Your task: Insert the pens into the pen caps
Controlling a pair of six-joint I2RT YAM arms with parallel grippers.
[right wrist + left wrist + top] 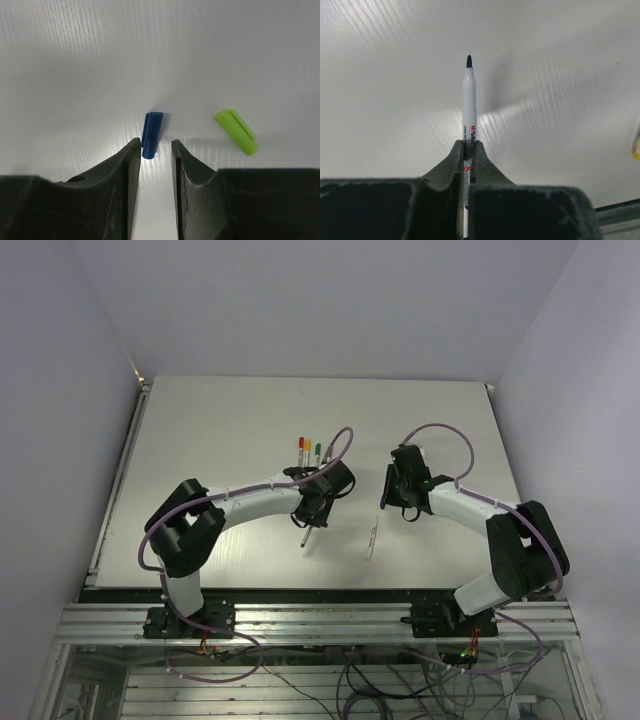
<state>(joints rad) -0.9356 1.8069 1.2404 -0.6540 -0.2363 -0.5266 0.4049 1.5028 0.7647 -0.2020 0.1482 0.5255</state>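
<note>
Step in hand: the two arms are pairing the blue-tipped pen (pixel 469 97) with the blue cap (pixel 151 129). The pen is already gripped and the cap is being approached.
Left fingers (pixel 451 161): pinching tight on the pen's barrel, with the dark tip pointing out toward 12 o'clock in the wrist view and hanging above the bench (pixel 200 440).
Right fingers (pixel 127 167): standing narrowly apart and holding nothing. The blue cap's near end is lying just inside the gap, close to the left-hand finger; I cannot tell if it is touching.
Other caps: a light green cap (pixel 236 131) is lying at 3 o'clock from the blue one, apart from it.
Other pens: three capped pens (pixel 308 453) (red, orange, green) are resting at 12 o'clock from the left wrist. A loose pen (pixel 372 535) is lying at 4 o'clock.
Next move, as I judge it: the right fingers are needing to slide further over the cap and close squarely. They then lift it with its open end facing the pen tip.
</note>
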